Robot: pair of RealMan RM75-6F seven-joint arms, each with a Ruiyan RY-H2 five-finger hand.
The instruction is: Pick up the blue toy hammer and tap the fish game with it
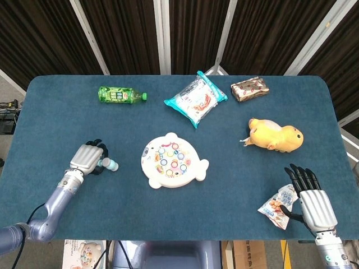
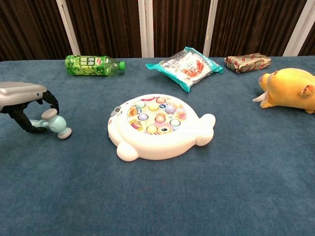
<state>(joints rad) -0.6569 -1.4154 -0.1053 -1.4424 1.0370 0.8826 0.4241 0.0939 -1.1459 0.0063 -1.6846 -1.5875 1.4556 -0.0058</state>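
Observation:
The blue toy hammer (image 1: 110,165) lies on the blue table at the left, its head (image 2: 58,126) pointing toward the white fish game (image 1: 173,161) in the middle. My left hand (image 1: 87,158) sits over the hammer's handle, fingers (image 2: 49,100) curled around it from above and the thumb below; most of the handle is hidden inside the hand. The fish game (image 2: 157,125) is a hand's width to the right of the hammer head. At the front right edge, my right hand (image 1: 314,204) is held above the table with its fingers spread and holds nothing.
A green bottle (image 1: 120,94) lies at the back left, a teal snack bag (image 1: 195,100) and a brown packet (image 1: 250,88) at the back. A yellow plush toy (image 1: 276,135) lies at the right. A small snack packet (image 1: 277,205) sits beside my right hand.

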